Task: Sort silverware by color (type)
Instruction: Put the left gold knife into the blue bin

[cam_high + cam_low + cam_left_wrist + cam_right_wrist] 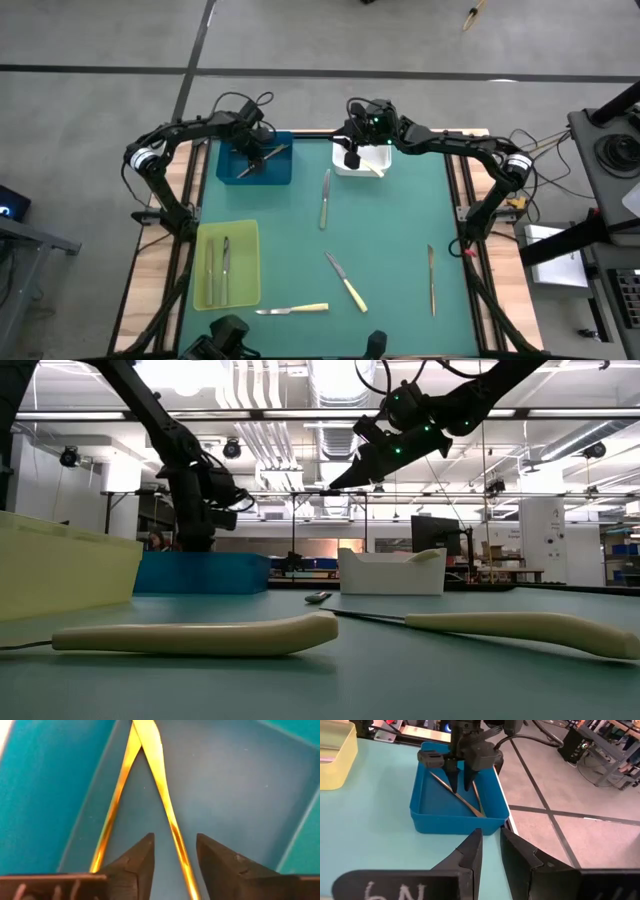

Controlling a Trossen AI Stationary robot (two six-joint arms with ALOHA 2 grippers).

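Nearest the low camera, two pale-handled knives (200,634) lie flat on the green table mat (390,230), handles cream, blades slim grey metal. Left to right in the overhead view: the yellow-green tray (228,263) holds two all-grey utensils (218,268) laid parallel; the blue tray (256,160) holds two slender crossed pieces (150,780), gold-toned in the left wrist view. Left gripper (250,152) hovers inside this tray, fingers spread to either side of one piece, not pinching it. On the mat itself lie a pale-handled knife (325,198) at centre and a thin utensil (431,278) toward the right edge. The white tray (362,160) sits at the far edge, a pale handle resting on its rim. Right gripper (352,158) hangs above it, fingers narrowly parted with nothing between them.
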